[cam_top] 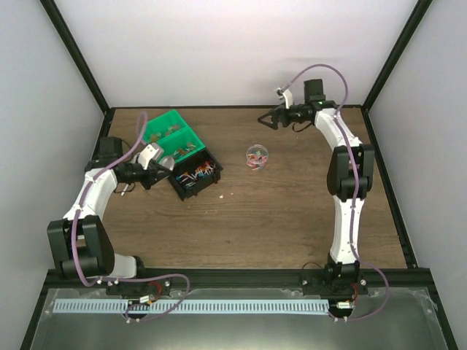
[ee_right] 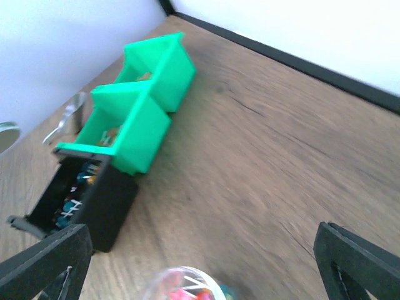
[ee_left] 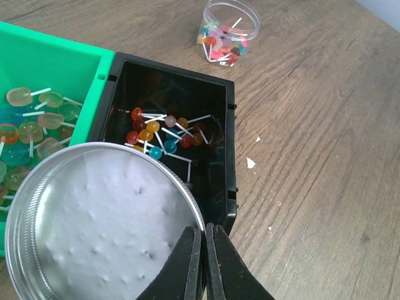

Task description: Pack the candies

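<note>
Small colourful candies on white sticks (ee_left: 159, 134) lie in a black bin (ee_left: 181, 72), and more fill a clear open jar (ee_left: 230, 31) standing on the wood table. My left gripper (ee_left: 204, 234) is shut on the rim of a round silver lid (ee_left: 103, 219), holding it over the near corner of the black bin (cam_top: 195, 176). My right gripper (ee_right: 201, 256) is open and empty, hanging above the table with the jar (ee_right: 187, 286) just below it at the frame's bottom edge. From above, the right gripper (cam_top: 264, 119) sits behind the jar (cam_top: 256, 154).
Two green bins (cam_top: 174, 137) with duller orange-brown pieces stand behind the black bin and touch it. White crumbs (ee_left: 250, 163) lie on the table to the right of the black bin. Black frame posts and white walls enclose the table.
</note>
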Available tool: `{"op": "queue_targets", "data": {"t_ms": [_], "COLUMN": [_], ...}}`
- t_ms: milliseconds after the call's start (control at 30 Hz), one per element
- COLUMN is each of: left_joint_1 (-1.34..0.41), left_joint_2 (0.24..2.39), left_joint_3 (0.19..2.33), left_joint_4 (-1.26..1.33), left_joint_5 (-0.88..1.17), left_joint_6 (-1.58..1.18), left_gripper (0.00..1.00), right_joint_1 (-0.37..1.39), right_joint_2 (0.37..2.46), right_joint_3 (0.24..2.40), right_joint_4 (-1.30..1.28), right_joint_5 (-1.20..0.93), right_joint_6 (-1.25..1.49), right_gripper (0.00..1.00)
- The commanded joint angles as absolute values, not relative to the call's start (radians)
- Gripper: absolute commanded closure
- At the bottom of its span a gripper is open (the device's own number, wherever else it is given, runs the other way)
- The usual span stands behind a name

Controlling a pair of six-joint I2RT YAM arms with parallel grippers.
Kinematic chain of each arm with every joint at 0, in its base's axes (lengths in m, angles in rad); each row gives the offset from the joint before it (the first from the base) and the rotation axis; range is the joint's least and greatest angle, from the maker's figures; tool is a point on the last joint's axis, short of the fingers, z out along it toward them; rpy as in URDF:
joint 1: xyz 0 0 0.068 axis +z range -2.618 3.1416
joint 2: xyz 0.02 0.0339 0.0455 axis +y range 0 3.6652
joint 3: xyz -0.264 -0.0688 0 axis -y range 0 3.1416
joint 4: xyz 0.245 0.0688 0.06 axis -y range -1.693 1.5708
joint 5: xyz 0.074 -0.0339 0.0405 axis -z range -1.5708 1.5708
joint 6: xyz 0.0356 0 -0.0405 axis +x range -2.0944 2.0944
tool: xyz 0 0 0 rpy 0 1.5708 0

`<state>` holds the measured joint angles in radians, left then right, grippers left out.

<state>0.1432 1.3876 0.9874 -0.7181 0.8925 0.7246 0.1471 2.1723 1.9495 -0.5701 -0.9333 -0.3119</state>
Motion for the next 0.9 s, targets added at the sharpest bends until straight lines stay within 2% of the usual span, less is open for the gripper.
{"op": "queue_targets", "data": {"t_ms": [0, 133, 333, 700, 867], "left_joint_1": [0.138, 0.138, 0.137, 0.137, 0.136], "left_joint_2": [1.364, 1.372, 1.379, 1.362, 1.35], "left_joint_3": [1.003, 1.004, 1.005, 1.001, 0.997], "left_joint_4": [-0.694, -0.69, -0.687, -0.705, -0.707], "left_joint_5": [0.919, 0.922, 0.922, 0.894, 0.895], "left_joint_6": [0.725, 0.721, 0.72, 0.732, 0.732], "left_gripper": [0.96, 0.96, 0.96, 0.96, 0.96], "right_joint_1": [0.093, 0.08, 0.082, 0.145, 0.166], "right_joint_2": [2.316, 2.387, 2.405, 2.387, 2.313], "right_joint_3": [2.064, 2.075, 1.94, 1.848, 1.727], "right_joint_4": [-0.637, -0.62, -0.506, -0.515, -0.511], "right_joint_5": [-1.039, -1.073, -1.121, -1.224, -1.254], "right_joint_6": [-0.142, -0.066, 0.048, 0.008, -0.012], "right_gripper": [0.0, 0.0, 0.0, 0.0, 0.01]}}
